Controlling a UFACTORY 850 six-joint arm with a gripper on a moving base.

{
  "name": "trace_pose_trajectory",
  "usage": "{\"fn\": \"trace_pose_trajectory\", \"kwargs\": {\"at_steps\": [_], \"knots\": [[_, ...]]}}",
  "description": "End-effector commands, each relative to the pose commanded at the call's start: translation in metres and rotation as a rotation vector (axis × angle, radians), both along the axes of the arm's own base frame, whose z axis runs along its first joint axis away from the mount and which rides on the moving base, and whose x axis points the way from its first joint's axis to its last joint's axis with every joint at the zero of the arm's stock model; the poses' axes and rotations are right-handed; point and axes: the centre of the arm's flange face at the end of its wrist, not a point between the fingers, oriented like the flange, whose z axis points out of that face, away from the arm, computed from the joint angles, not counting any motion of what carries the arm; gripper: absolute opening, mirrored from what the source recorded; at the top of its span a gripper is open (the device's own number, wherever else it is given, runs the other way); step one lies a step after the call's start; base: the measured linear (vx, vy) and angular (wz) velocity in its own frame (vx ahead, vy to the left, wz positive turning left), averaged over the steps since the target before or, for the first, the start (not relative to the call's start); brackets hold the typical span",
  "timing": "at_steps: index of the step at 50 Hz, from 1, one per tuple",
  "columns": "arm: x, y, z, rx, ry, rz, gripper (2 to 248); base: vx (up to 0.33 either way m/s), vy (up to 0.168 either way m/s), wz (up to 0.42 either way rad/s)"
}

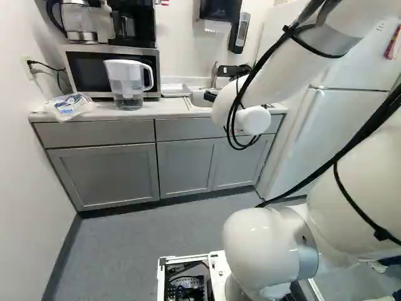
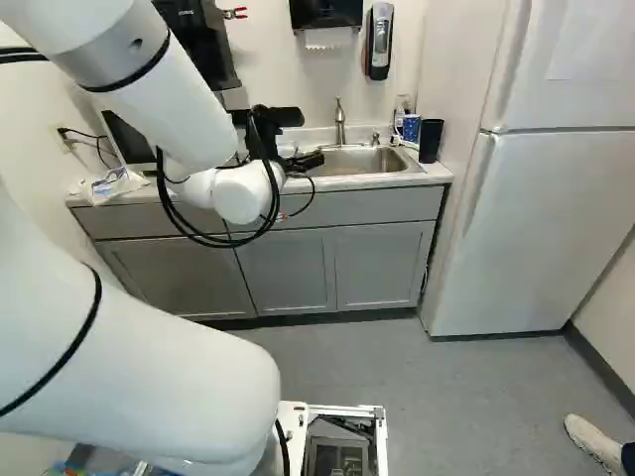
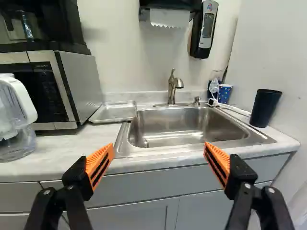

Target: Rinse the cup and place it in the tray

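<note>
My gripper (image 2: 306, 162) hangs at the front of the counter, before the sink (image 2: 359, 160). Seen from the wrist, the gripper (image 3: 159, 155) is wide open with nothing between its orange pads. Ahead of it lies the sink (image 3: 187, 125) with its faucet (image 3: 173, 86). A dark cup (image 3: 265, 108) stands upright on the counter by the sink's far right corner, beside the wall; a blue dotted cup (image 3: 224, 93) stands behind it. The metal tray (image 3: 115, 111) lies flat between sink and microwave. Nothing shows inside the tray.
A microwave (image 3: 62, 88) and a clear pitcher (image 1: 127, 84) stand left of the tray, with a plastic bag (image 1: 70, 105) farther along. A white cord (image 3: 235, 109) runs behind the dark cup. Cabinets (image 2: 283, 270) front the counter; a fridge (image 2: 526, 228) stands to the right.
</note>
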Motion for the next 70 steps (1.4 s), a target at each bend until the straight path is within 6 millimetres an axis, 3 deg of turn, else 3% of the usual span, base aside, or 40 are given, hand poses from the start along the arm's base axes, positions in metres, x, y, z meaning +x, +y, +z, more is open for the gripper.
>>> {"fn": "trace_pose_trajectory", "kwargs": {"at_steps": [70], "knots": [[0.038, 0.000, 0.062, 0.000, -0.002, 0.002, 247, 0.000, 0.000, 0.000]]}}
